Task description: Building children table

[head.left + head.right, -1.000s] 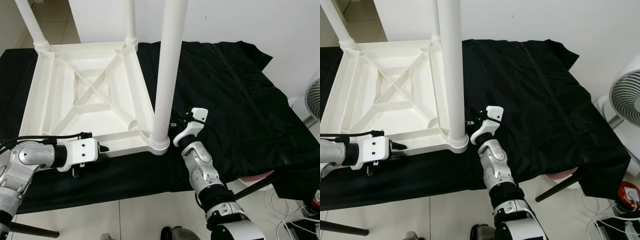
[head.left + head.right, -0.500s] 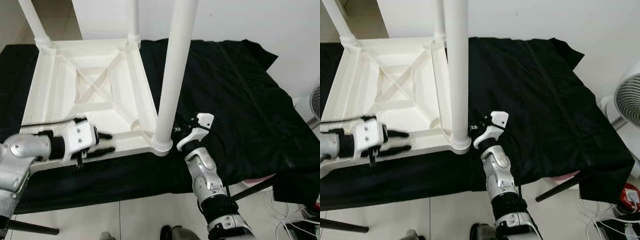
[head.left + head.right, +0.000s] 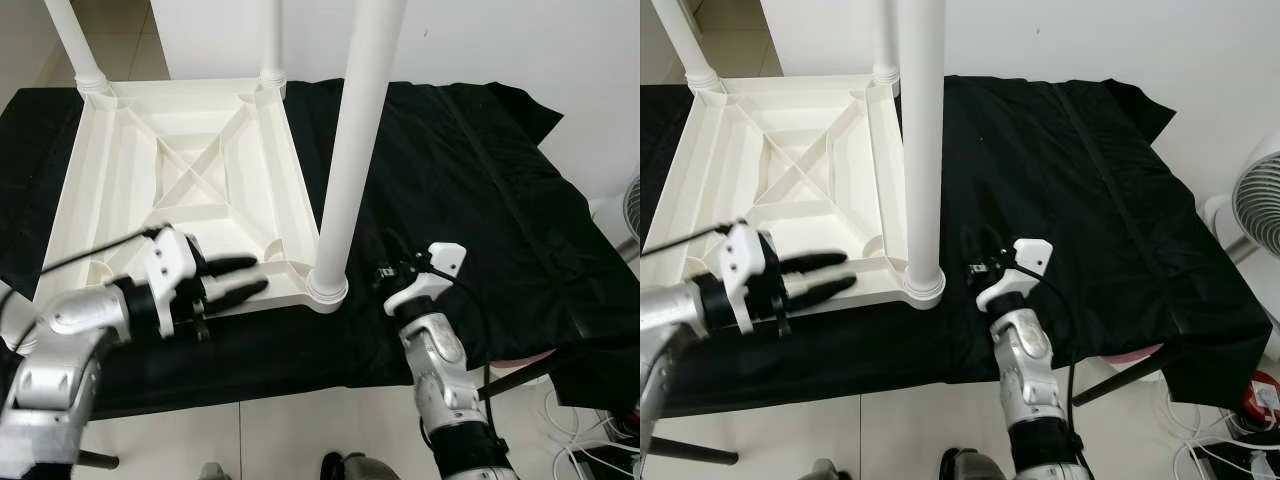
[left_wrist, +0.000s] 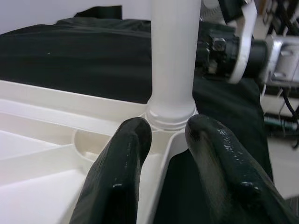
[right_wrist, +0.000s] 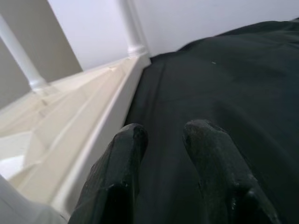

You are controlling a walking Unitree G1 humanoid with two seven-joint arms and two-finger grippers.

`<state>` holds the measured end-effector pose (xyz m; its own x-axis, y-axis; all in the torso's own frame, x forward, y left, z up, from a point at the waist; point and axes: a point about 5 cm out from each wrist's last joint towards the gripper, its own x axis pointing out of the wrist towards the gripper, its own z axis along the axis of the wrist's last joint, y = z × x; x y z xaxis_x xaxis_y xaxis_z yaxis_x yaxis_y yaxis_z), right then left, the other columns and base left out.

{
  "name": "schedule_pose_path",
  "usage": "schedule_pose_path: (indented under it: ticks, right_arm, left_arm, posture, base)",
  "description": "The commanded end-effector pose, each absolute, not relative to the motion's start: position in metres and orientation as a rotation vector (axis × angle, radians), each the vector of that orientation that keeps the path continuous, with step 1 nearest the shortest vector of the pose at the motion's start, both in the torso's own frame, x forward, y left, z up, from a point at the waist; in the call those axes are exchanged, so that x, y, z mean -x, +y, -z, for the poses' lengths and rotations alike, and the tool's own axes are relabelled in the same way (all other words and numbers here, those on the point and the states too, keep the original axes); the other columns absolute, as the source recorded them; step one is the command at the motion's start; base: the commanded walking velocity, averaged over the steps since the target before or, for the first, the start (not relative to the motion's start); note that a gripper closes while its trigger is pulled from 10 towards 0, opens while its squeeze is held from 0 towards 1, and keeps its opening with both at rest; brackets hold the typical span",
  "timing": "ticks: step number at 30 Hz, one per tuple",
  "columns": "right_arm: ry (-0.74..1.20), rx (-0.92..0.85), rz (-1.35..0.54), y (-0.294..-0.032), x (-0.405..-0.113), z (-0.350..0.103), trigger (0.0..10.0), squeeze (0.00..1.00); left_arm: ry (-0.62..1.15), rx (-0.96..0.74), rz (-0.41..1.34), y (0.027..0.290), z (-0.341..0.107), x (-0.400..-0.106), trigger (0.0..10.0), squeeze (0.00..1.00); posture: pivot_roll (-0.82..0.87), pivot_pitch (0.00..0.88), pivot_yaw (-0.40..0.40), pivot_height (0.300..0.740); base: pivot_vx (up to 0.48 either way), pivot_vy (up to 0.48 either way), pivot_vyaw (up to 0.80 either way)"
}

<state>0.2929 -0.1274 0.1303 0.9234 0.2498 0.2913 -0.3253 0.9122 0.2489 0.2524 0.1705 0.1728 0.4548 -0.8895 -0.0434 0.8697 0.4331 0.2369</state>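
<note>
Table point(image 3: 180, 190) – a white plastic children's one – lies upside down on the black cloth point(image 3: 470, 170) that covers the surface, its ribbed underside facing up. Four legs stand in corner sockets: the near leg point(image 3: 345, 170) at the corner closest to the right arm, one at the other near corner and two at the far corners. The near corner on the robot's left has its leg too, though the left arm partly hides it, so I judge all the legs to be in place.

Left gripper point(image 3: 245, 280) hovers over the near edge of the frame, fingers point(image 4: 124, 172) parted with nothing between them, pointing toward the base of the near leg. Right gripper point(image 5: 163, 140) sits low over the cloth just beside that leg's socket, fingers slightly apart and empty.

Next move, as I read it, calls for checking that the near leg is seated fully; that needs a firm grasp on a smooth round tube.

No brand, label or writing can be read anywhere.
</note>
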Motion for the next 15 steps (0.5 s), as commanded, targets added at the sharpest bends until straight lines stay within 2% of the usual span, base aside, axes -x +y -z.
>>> schedule_pose_path:
  ticks: [1, 4, 6, 15]
  right_arm:
    - [-0.243, -0.283, -0.296, -0.132, -0.288, -0.128, 10.0, 0.00]
    - [-0.225, -0.261, -0.309, -0.134, -0.281, -0.125, 10.0, 0.00]
    - [-0.218, -0.281, -0.359, -0.124, -0.279, -0.127, 10.0, 0.00]
    - [-0.212, -0.255, -0.440, -0.107, -0.279, -0.132, 10.0, 0.00]
  left_arm:
    - [-0.117, -0.155, 0.618, 0.185, -0.173, -0.266, 10.0, 0.00]
    - [-0.088, -0.050, 0.563, 0.182, -0.162, -0.262, 10.0, 0.00]
    - [-0.096, 0.036, 0.492, 0.180, -0.157, -0.261, 10.0, 0.00]
    - [-0.133, 0.120, 0.243, 0.179, -0.154, -0.263, 10.0, 0.00]
  posture:
    - [0.04, 0.094, -0.036, 0.740]
    - [0.03, 0.105, -0.040, 0.740]
    - [0.03, 0.116, -0.048, 0.740]
    - [0.03, 0.116, -0.068, 0.740]
  base:
    - [0.000, 0.000, 0.00]
    - [0.000, 0.000, 0.00]
    - [0.000, 0.000, 0.00]
    - [0.000, 0.000, 0.00]
